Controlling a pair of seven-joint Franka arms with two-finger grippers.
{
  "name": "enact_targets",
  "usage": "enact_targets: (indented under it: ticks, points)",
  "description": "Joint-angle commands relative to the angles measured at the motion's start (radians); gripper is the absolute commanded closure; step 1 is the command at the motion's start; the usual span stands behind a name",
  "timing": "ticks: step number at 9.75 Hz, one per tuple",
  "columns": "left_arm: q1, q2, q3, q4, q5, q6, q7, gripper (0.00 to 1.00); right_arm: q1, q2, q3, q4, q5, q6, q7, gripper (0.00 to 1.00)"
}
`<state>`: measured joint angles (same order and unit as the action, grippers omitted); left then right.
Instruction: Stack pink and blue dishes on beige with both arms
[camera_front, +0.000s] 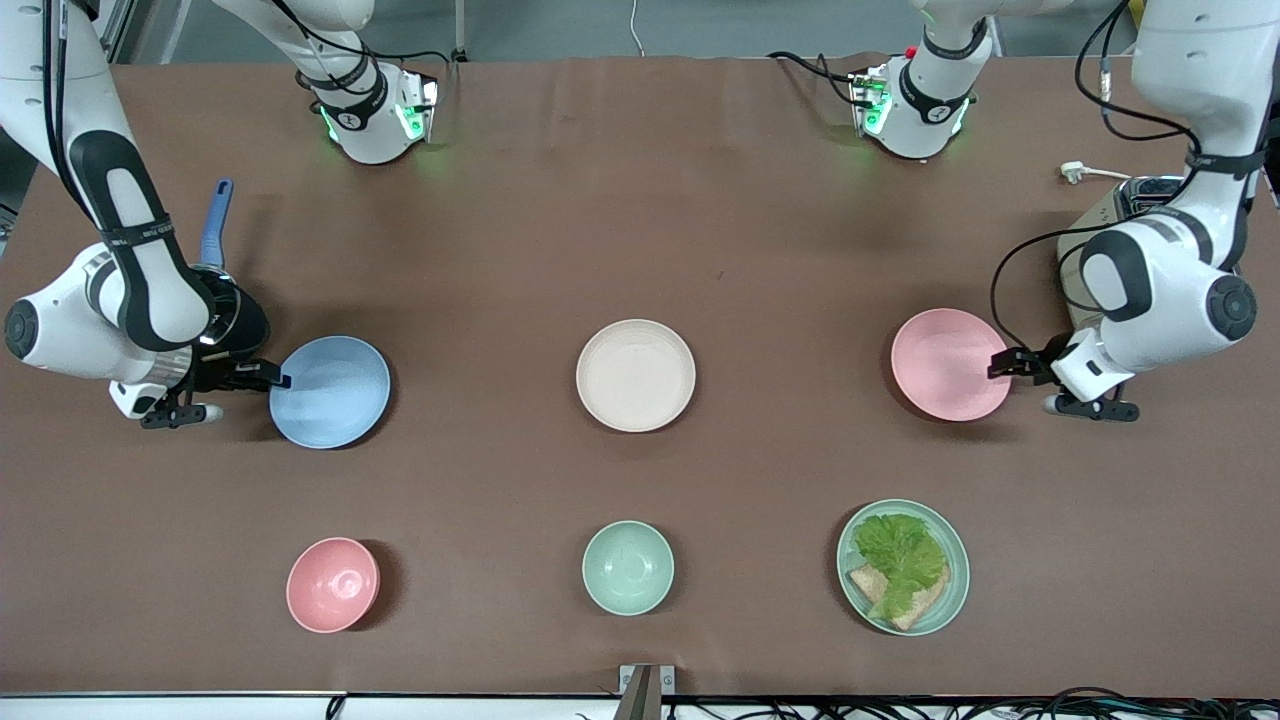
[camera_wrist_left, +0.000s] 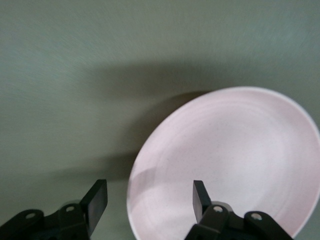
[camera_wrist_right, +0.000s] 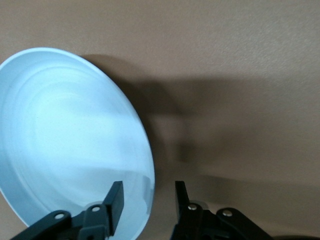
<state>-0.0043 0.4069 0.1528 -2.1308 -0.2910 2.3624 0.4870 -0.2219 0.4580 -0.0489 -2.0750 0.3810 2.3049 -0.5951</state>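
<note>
The light blue plate lies toward the right arm's end of the table, and the pale pink plate toward the left arm's end. Between them sits the beige plate with nothing on it. My right gripper is low at the blue plate's outer edge. It is open, and the rim of the blue plate passes between its fingers. My left gripper is open at the pink plate's outer edge, one finger over the pink plate and one outside the rim.
Nearer the front camera stand a small pink bowl, a mint-green bowl and a mint-green plate with lettuce and bread. A blue-handled pan lies under the right arm. A toaster stands by the left arm.
</note>
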Motion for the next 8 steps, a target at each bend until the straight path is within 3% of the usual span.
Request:
enact_targets:
  ticks: [1,2,3,5,6,8]
  points:
    - [0.001,0.058,-0.001,-0.001,-0.036,0.021,0.062,0.48,0.001,-0.005,0.006,-0.036,0.064,0.019,-0.029,0.58]
    - [0.004,0.061,-0.001,-0.001,-0.039,0.021,0.062,0.79,0.001,-0.004,0.006,-0.036,0.065,0.019,-0.031,0.62]
    - [0.032,0.059,-0.002,0.0,-0.037,0.015,0.067,0.98,-0.005,0.001,0.006,-0.036,0.065,0.019,-0.043,0.69]
    - [0.027,0.023,-0.012,0.002,-0.037,0.003,0.065,1.0,-0.007,0.004,0.004,-0.033,0.082,0.011,-0.052,0.98]
    - [0.024,-0.005,-0.024,0.008,-0.037,-0.027,0.064,1.0,-0.007,0.001,0.004,-0.017,0.082,-0.002,-0.058,0.99]
    - [0.026,-0.113,-0.096,0.046,-0.037,-0.16,0.039,1.0,-0.007,-0.01,-0.003,0.147,0.069,-0.249,-0.049,0.99]
